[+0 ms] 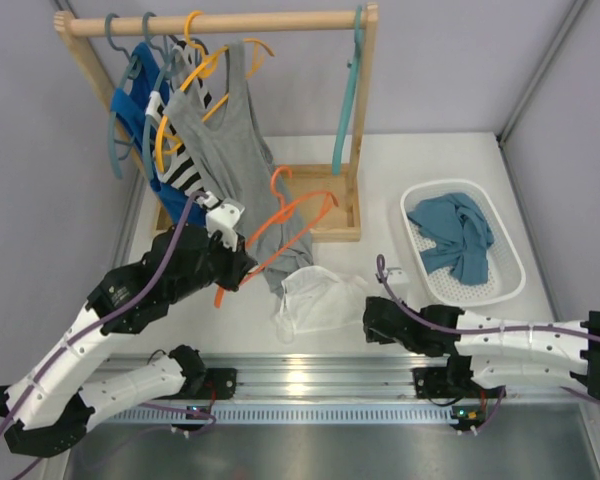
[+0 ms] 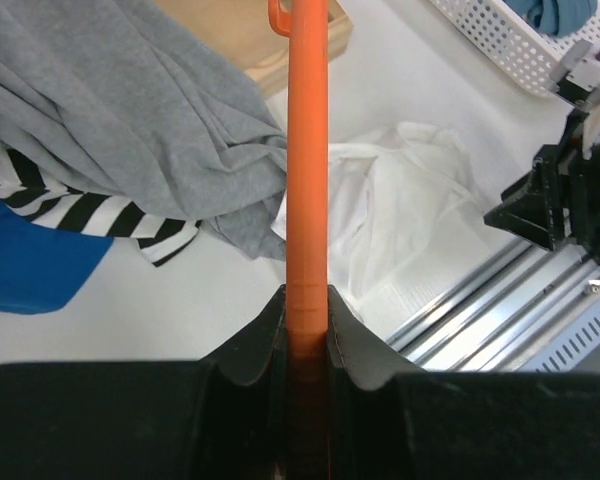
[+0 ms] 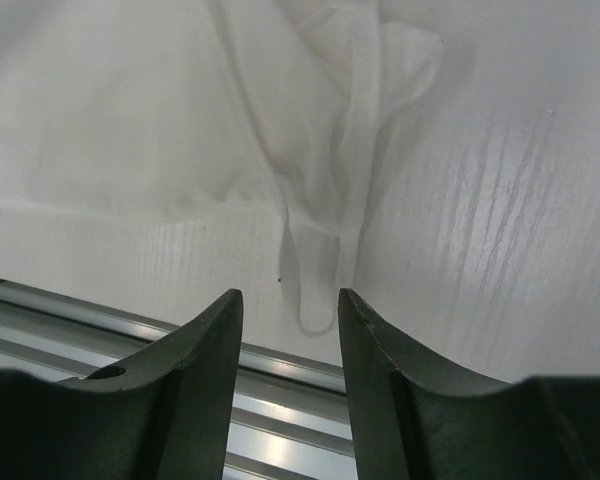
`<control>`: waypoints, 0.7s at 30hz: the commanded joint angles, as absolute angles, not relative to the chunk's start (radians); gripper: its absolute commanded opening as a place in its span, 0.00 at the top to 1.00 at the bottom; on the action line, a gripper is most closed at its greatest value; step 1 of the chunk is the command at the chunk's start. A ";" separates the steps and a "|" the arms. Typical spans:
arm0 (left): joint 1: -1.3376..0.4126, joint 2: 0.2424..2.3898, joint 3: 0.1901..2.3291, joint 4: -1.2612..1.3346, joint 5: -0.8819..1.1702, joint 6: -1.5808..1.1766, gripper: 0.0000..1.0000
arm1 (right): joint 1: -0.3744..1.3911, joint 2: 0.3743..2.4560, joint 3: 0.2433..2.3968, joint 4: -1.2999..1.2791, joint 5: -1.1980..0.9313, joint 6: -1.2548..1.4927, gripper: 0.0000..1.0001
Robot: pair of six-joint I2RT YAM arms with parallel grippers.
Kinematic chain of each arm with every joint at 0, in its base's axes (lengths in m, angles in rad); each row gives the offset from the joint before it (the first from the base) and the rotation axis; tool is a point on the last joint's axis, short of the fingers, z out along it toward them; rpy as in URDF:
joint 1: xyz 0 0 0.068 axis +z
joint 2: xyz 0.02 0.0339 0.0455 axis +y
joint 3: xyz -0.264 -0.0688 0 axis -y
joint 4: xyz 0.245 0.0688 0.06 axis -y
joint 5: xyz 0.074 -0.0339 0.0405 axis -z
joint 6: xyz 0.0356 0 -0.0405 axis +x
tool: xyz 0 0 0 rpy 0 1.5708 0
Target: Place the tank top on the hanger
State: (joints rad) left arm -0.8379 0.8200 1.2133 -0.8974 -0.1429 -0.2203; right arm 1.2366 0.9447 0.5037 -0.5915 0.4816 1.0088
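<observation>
The left gripper [image 2: 306, 300] pinches the slim, smooth orange hanger [image 2: 307, 150] beside the crumpled, thin white tank top [image 1: 315, 298] on the table [image 1: 420, 160], its looped strap [image 3: 320, 260] visible only in the right wrist view, before the right gripper's [image 3: 290, 305] spread fingers.

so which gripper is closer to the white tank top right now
Right. The right gripper sits open at the edge of the tank top, a strap loop just ahead of it. The left gripper is shut on the orange hanger, farther off on the other side.
</observation>
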 commanded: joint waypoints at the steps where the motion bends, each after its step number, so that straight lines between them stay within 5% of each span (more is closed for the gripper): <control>1: -0.836 0.782 1.197 -0.910 -0.055 -0.261 1.00 | 1.246 0.995 0.509 -0.489 0.486 0.991 0.57; 14: -0.836 0.718 1.161 -1.000 0.071 -0.291 1.00 | 1.201 1.094 0.492 -0.417 0.468 0.965 0.71; 21: -0.836 0.707 1.157 -1.015 0.139 -0.288 1.00 | 1.174 1.063 0.482 -0.408 0.449 0.948 0.93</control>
